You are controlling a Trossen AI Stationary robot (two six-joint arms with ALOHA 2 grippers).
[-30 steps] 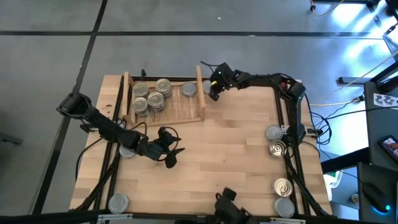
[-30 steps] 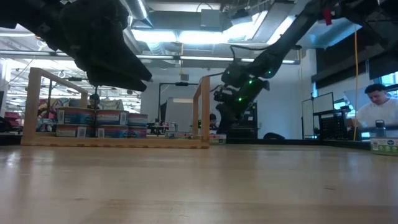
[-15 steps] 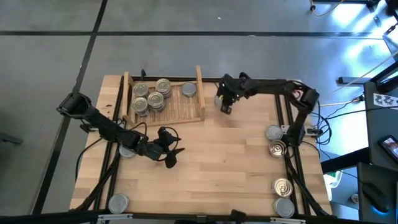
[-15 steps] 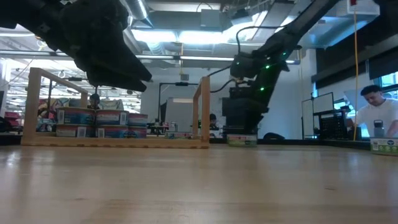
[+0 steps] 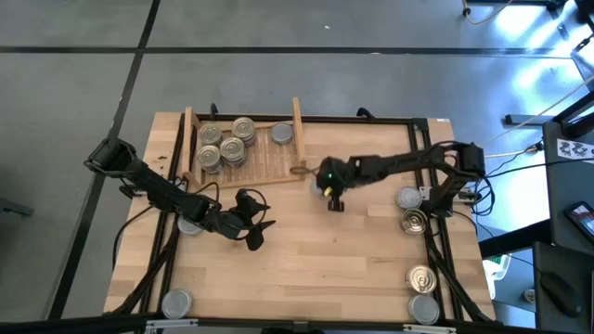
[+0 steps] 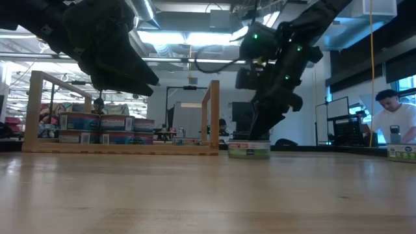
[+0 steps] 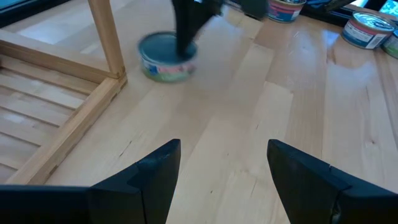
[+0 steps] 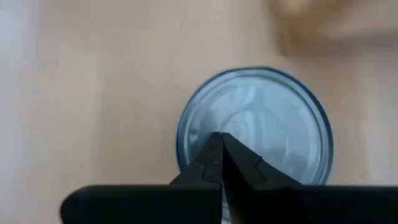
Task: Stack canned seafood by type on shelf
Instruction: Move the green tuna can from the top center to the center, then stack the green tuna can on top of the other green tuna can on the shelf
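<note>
Closed right tool (image 8: 220,142) apparently atop tin (image 8: 273,112)

**Wood, tin and matt black**

The table (image 5: 353,250) under me was pale wood, smooth, with visible plank seams. The shelf (image 5: 295,116) was bare light wood, slatted. The can (image 8: 255,127) below my right gripper (image 8: 221,138) had a dull grey metal top; another can (image 5: 422,278) showed shiny gold. My fingers (image 7: 149,177) looked matt black.

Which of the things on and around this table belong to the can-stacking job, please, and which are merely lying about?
Job:
- tins on the shelf
- grey-topped can under the shut right pincer
- loose cans
- open left pincer

Lying about:
- cables
- person
</note>
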